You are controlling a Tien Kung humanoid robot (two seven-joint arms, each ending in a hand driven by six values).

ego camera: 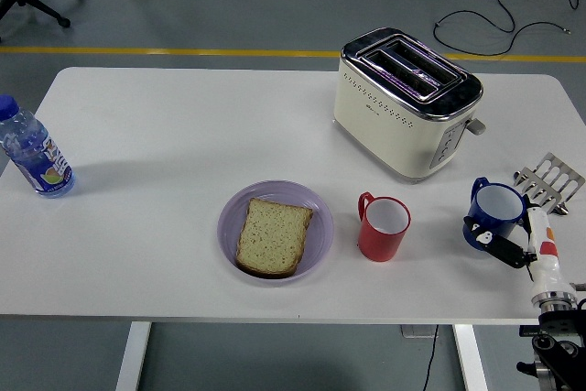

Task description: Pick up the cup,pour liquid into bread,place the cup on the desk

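A blue cup [497,211] with a white inside is at the table's right edge, upright, and my right hand [490,235] is shut on its lower side, reaching in from the bottom right corner. A slice of bread [272,236] lies on a purple plate [317,209] near the table's front middle. A red cup [383,227] stands just right of the plate, between it and the blue cup. My left arm is out of view.
A cream toaster [403,104] stands behind the red cup. A metal rack [550,180] lies at the right edge behind the blue cup. A water bottle [31,151] stands at the far left edge.
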